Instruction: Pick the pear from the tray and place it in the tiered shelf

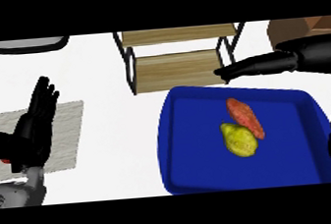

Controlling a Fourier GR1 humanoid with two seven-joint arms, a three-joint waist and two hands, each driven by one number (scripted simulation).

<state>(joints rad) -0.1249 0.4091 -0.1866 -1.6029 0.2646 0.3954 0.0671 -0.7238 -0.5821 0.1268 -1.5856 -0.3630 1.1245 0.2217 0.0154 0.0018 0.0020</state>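
A yellow-green pear [239, 139] lies near the middle of the blue tray [194, 166], touching an orange-red oblong vegetable [245, 117] just behind it. My right hand [316, 55] hovers above the tray's far right corner, open, with its fingers stretched left toward the shelf and its thumb hanging down along the tray's right edge. It holds nothing and stays apart from the pear. The wooden tiered shelf [179, 66] with dark metal legs stands behind the tray. At the left, my left hand [35, 126] rests open with fingers up.
A grey mat [68, 136] lies on the white counter under the left hand. A dark-rimmed pale container [28, 45] sits at the far left corner. A brown object [314, 23] shows at the far right behind my right hand.
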